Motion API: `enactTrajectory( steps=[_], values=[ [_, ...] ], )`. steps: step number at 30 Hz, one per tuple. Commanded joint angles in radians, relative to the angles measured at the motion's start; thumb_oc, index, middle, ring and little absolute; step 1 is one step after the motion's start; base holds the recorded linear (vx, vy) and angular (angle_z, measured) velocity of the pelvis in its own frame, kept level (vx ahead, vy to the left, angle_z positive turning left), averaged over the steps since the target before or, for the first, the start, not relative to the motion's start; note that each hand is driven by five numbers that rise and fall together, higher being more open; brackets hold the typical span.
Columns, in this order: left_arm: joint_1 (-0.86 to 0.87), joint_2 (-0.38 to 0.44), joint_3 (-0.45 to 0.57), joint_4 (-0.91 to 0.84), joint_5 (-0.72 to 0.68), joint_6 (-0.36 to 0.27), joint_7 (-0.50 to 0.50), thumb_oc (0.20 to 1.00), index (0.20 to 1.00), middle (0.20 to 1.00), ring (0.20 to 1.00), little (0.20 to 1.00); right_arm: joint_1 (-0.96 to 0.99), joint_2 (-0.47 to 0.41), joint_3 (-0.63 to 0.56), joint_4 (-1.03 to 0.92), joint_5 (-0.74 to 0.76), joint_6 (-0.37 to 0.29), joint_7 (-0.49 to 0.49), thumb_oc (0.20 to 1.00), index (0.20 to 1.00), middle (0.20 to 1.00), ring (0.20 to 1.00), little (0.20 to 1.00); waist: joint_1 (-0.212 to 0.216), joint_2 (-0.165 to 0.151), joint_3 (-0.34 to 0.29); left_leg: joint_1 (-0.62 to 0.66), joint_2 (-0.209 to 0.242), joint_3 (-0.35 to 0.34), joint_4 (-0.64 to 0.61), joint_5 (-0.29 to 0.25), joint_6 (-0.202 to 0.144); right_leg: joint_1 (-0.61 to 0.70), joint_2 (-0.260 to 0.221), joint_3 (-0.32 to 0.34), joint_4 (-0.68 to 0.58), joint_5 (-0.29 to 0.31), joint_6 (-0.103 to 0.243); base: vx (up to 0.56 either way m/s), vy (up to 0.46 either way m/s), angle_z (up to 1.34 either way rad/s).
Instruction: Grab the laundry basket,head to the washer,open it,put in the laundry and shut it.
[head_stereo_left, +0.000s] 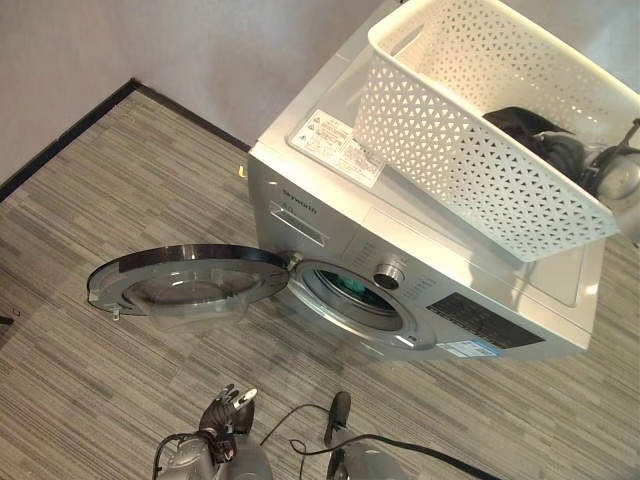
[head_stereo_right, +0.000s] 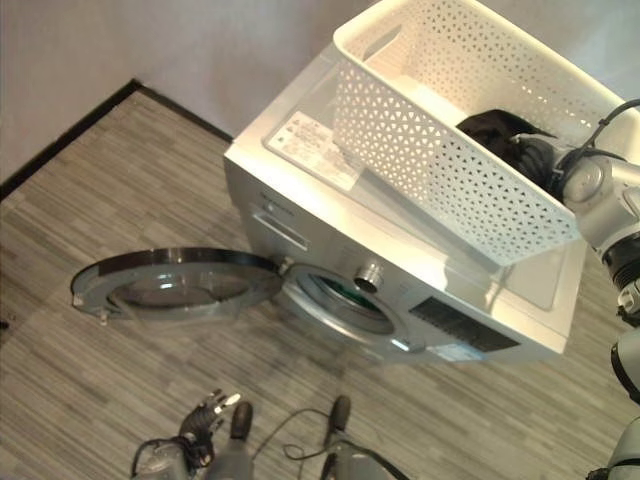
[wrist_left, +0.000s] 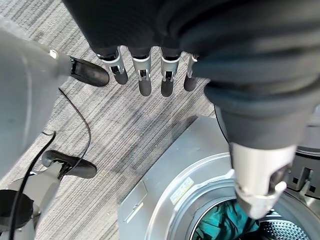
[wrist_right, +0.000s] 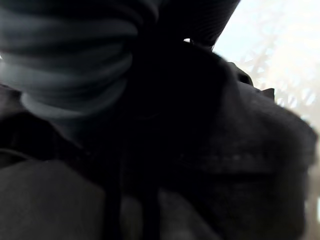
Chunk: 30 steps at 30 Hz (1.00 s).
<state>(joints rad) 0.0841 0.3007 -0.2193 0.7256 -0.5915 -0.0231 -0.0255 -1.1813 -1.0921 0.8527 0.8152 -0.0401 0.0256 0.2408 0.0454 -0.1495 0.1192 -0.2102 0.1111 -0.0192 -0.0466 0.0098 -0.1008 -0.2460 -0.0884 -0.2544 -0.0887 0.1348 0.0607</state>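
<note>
A silver front-loading washer (head_stereo_left: 420, 290) stands with its round door (head_stereo_left: 185, 280) swung wide open to the left. A teal garment (wrist_left: 225, 225) lies inside the drum (head_stereo_left: 355, 295). On top of the washer rests a white lattice laundry basket (head_stereo_left: 450, 150), tilted, with dark laundry (head_stereo_left: 530, 130) in its right end. My right hand (wrist_right: 75, 50) is down in the basket, pressed into the dark cloth, which hides its fingers. My left hand (head_stereo_left: 228, 408) hangs low in front of the washer, fingers straight and empty.
The open door juts out over the striped grey floor (head_stereo_left: 100, 220) at about knee height, left of the drum opening. A pale wall with black skirting (head_stereo_left: 60, 140) runs behind and to the left of the washer.
</note>
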Motion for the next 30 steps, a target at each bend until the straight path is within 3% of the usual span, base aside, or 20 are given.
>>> enactTrajectory(
  steps=[1, 2, 7, 13, 18, 30],
  values=[
    [-0.039, -0.004, -0.035, 0.023, -0.013, -0.040, 0.010, 1.000, 1.000, 1.000, 1.000, 1.000, -0.035, 0.048, -0.054, 0.110, 0.034, 0.019, -0.100, 0.200, 0.200, 0.200, 0.200, 0.200, 0.026, 0.016, 0.002, -0.011, 0.037, 0.017, -0.041, 0.048, 0.027, 0.049, -0.016, 0.019, 0.001, -0.115, 0.053, 0.00, 0.000, 0.00],
    [-0.039, -0.004, -0.035, 0.023, -0.013, -0.040, 0.010, 1.000, 1.000, 1.000, 1.000, 1.000, -0.034, 0.048, -0.055, 0.110, 0.034, 0.019, -0.100, 0.200, 0.200, 0.200, 0.200, 0.200, 0.024, 0.014, -0.001, -0.016, 0.035, 0.015, -0.041, 0.050, 0.028, 0.045, -0.017, 0.018, 0.001, -0.114, 0.053, 0.00, 0.000, 0.00],
    [-0.076, -0.021, -0.029, 0.070, 0.019, -0.043, 0.044, 1.000, 1.000, 1.000, 1.000, 1.000, -0.100, 0.109, -0.224, 0.157, 0.122, -0.006, -0.282, 0.200, 0.200, 0.200, 0.200, 0.200, 0.027, 0.030, -0.023, 0.029, 0.036, 0.017, -0.041, 0.032, 0.029, 0.088, -0.020, 0.019, 0.001, -0.126, 0.052, 0.00, 0.000, 0.00],
    [-0.079, -0.021, -0.028, 0.066, 0.038, -0.046, 0.059, 1.000, 1.000, 1.000, 1.000, 1.000, -0.142, 0.095, -0.312, 0.078, 0.171, -0.034, -0.400, 0.200, 0.200, 0.200, 0.200, 0.200, 0.029, 0.043, -0.057, 0.075, 0.030, 0.018, -0.041, 0.018, 0.032, 0.138, -0.027, 0.013, 0.001, -0.137, 0.053, 0.02, -0.004, 0.00],
    [-0.064, -0.017, -0.033, 0.037, 0.087, -0.046, 0.069, 1.000, 1.000, 1.000, 1.000, 1.000, -0.162, 0.009, -0.409, -0.073, 0.149, -0.062, -0.547, 0.200, 0.200, 0.200, 0.200, 0.200, 0.032, 0.065, -0.115, 0.143, 0.020, 0.011, -0.041, -0.006, 0.035, 0.212, -0.035, -0.002, 0.001, -0.157, 0.056, 0.05, 0.009, 0.05],
    [-0.022, -0.035, -0.009, 0.081, 0.142, -0.035, 0.068, 1.000, 1.000, 1.000, 1.000, 1.000, -0.085, -0.137, -0.597, -0.375, 0.095, -0.095, -0.682, 0.200, 0.200, 0.200, 0.200, 0.200, 0.015, 0.080, -0.176, 0.197, 0.003, 0.011, -0.041, -0.032, 0.047, 0.266, -0.048, -0.001, 0.001, -0.162, 0.063, 0.03, 0.021, 0.05]
  ],
)
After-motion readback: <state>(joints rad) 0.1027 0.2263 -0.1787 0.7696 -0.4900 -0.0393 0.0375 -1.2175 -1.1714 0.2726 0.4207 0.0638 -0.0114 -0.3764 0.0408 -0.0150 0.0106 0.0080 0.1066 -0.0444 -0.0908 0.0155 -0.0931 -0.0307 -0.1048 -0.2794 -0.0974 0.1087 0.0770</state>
